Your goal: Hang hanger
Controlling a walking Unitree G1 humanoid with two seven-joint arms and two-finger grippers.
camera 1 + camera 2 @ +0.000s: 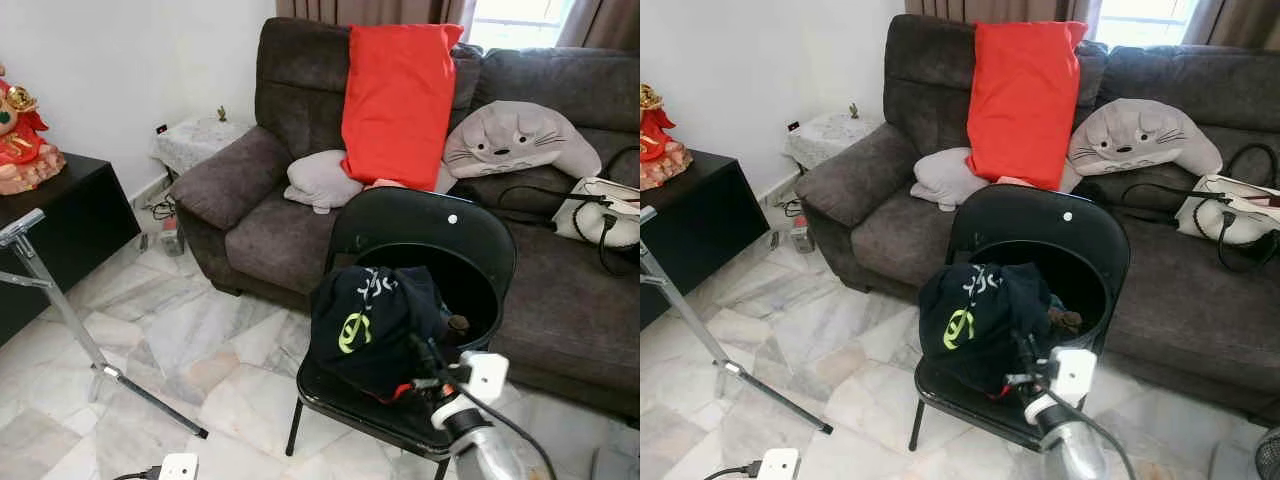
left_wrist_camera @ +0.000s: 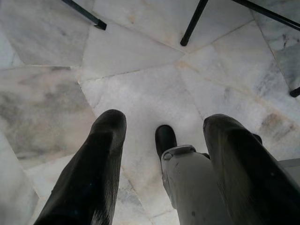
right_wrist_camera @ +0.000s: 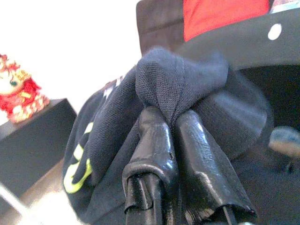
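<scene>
A dark navy garment [image 1: 370,320] with yellow-green print lies bunched on the seat of a black folding chair [image 1: 420,225] in front of me. My right gripper [image 3: 171,117] is shut on a fold of that garment, pinching the cloth between its fingertips; its arm reaches in from the lower right [image 1: 470,400]. A bit of red [image 1: 400,392] shows under the garment's near edge; I cannot tell what it is. My left gripper [image 2: 164,121] hangs open over the marble floor, holding nothing.
A silver metal stand [image 1: 70,320] with splayed legs is at the left. Behind the chair a dark grey sofa [image 1: 270,230] holds a red cushion [image 1: 400,95], a grey plush pillow [image 1: 515,140] and a white bag [image 1: 600,210]. A black cabinet [image 1: 60,220] is far left.
</scene>
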